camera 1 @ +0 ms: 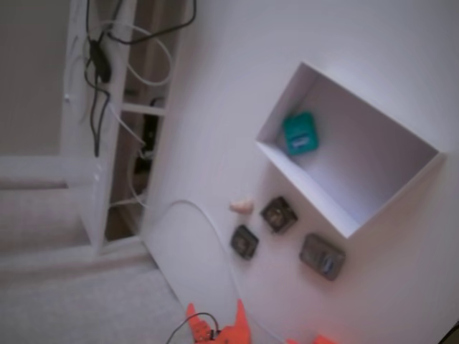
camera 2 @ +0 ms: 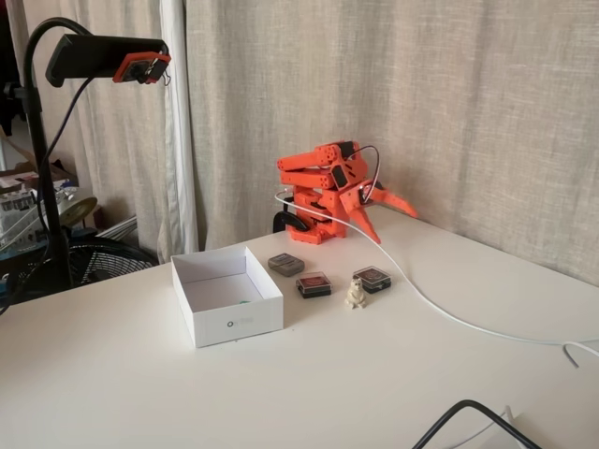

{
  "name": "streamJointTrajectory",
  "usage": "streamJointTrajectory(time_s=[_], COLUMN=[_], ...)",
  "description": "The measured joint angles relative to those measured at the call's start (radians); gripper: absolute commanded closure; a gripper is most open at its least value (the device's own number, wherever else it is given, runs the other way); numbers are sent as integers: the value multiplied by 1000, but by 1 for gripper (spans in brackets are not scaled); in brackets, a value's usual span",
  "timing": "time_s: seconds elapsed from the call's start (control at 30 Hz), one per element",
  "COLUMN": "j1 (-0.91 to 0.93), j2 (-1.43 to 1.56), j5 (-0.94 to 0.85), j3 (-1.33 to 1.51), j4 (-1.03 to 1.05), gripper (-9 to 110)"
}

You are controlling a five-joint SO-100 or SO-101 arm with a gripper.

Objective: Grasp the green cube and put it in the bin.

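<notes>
The green cube (camera 1: 299,133) lies inside the bin (camera 1: 343,215), against its far wall; the gripper (camera 2: 385,217) is folded back near the base, jaws spread and empty; keep it parked clear of the dark blocks (camera 2: 314,284).

Green cube seen inside the bin

The green cube (camera 1: 299,133) is seen lying in the bin (camera 1: 344,215), close to its upper-left corner wall. Three dark square blocks (camera 1: 278,214) and a small pale figure (camera 1: 242,206) are set on the bench (camera 1: 229,86) just beside the bin. Orange pincer (camera 1: 215,315) tips show at the bottom edge.
</notes>
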Motion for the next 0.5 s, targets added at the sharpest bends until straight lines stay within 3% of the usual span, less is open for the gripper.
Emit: streamJointTrajectory(time_s=[0.03, 0.07, 0.5], j1=[0, 0, 0], j2=[0, 0, 0], j5=[0, 0, 0], j3=[0, 0, -2], j4=[0, 0, 0], gripper=[108, 110, 110])
